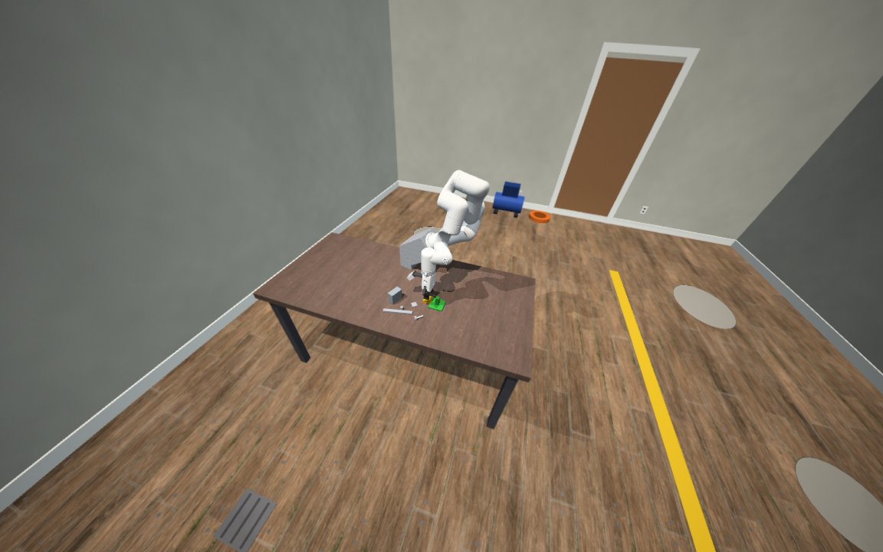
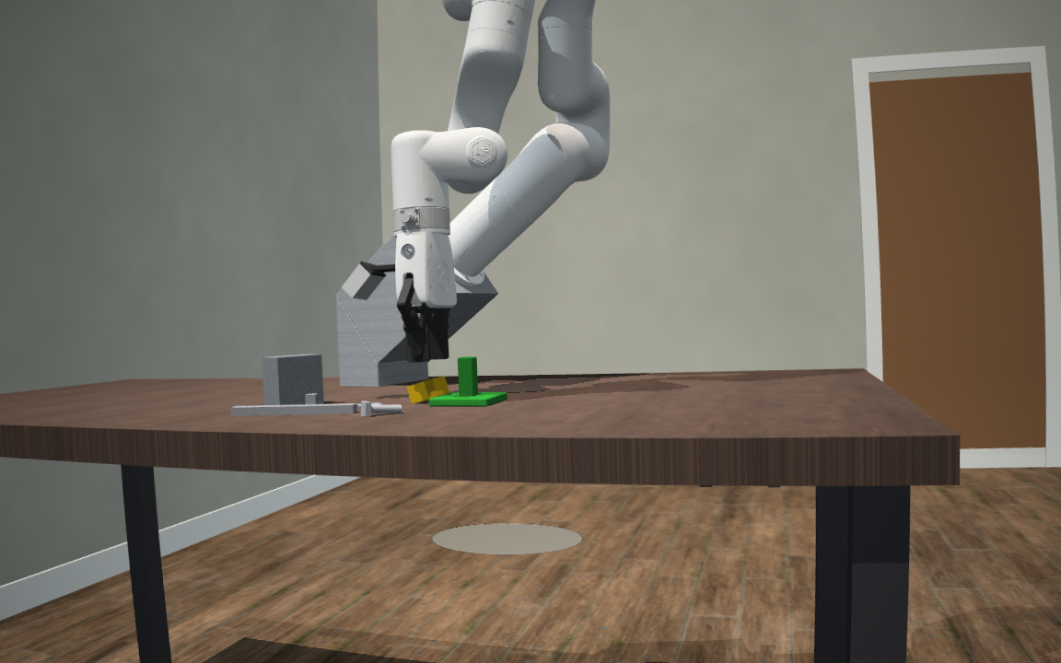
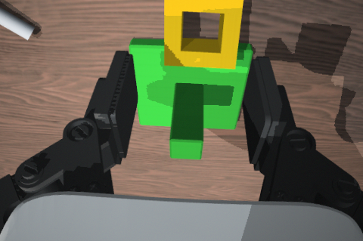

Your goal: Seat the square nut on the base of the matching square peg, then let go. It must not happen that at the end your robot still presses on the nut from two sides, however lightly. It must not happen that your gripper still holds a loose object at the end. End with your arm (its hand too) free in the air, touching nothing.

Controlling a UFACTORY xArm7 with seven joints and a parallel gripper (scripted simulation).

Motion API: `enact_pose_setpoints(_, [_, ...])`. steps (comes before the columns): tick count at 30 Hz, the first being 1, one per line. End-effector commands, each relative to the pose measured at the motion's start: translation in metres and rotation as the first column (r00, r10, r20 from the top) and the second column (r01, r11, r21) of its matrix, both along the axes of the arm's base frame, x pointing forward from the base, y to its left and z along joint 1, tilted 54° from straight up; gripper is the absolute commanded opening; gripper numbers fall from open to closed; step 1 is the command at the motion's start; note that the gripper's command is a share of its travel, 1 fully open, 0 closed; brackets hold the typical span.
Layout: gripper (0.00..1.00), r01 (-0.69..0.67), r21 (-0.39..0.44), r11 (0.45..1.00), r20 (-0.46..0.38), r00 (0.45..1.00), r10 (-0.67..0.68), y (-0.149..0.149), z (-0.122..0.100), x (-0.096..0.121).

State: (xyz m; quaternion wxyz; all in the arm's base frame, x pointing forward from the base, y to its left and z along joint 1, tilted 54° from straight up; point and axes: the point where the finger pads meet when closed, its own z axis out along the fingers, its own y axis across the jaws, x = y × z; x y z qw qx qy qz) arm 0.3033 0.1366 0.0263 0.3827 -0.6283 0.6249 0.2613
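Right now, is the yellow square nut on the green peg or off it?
Off: the yellow square nut leans tilted on the green base's edge, beside the peg.

Green peg betw. spread hand fingers.

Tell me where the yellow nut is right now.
In the wrist view the nut leans tilted on the green base's far edge, not on the peg.

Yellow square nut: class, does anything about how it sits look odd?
Yes. The yellow square nut lies tilted, one edge propped on the green base, beside the peg rather than over it. The gripper hangs open above.
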Motion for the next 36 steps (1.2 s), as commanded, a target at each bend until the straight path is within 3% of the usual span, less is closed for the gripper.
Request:
enact_pose_setpoints(1, [0.6,0.004,0.001,1.0,0.003,1.0,-0.004,0.008,-0.006,0.003])
enact_pose_setpoints(36, [0.6,0.0,-0.012,1.0,-0.008,1.0,0.0,0.039,-0.033,0.003])
